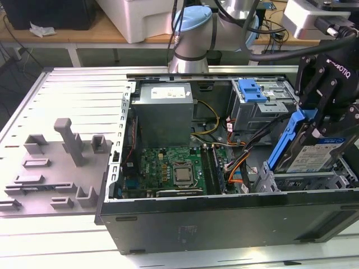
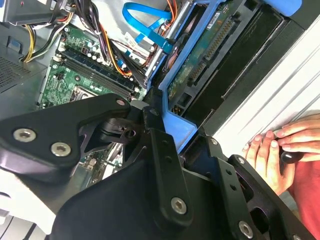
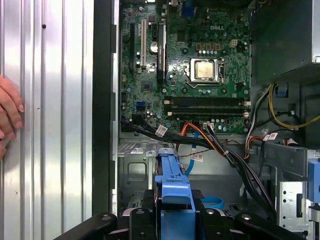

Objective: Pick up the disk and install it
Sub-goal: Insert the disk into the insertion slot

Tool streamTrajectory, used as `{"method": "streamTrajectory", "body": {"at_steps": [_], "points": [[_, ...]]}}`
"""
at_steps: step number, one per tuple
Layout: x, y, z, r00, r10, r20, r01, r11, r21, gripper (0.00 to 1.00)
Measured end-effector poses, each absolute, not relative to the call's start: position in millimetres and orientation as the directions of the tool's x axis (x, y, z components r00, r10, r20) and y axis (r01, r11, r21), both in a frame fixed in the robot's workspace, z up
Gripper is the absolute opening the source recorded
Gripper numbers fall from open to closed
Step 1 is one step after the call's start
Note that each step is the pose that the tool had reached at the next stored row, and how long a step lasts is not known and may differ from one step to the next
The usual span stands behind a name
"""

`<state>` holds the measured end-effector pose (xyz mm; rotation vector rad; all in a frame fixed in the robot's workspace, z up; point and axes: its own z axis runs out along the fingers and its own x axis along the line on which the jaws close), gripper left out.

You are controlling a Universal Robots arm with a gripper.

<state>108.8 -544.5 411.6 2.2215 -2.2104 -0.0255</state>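
My gripper (image 1: 315,124) is clamped on the disk (image 1: 314,157) by its blue carrier, holding it tilted just beneath me at the drive bay (image 1: 291,182); I judge this the install step, which calls for squaring carrier to bay.

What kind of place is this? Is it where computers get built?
Probably a robotics lab or workshop. A robot arm stands by an opened desktop computer case on a ribbed metal table, and its end effector grips the disk by its blue carrier.
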Motion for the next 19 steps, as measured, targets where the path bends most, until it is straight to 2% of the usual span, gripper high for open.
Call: {"method": "streamTrajectory", "body": {"at_steps": [19], "points": [[108.9, -544.5, 407.1, 0.005, -1.000, -0.006, -1.000, -0.005, 0.017, 0.37]]}}
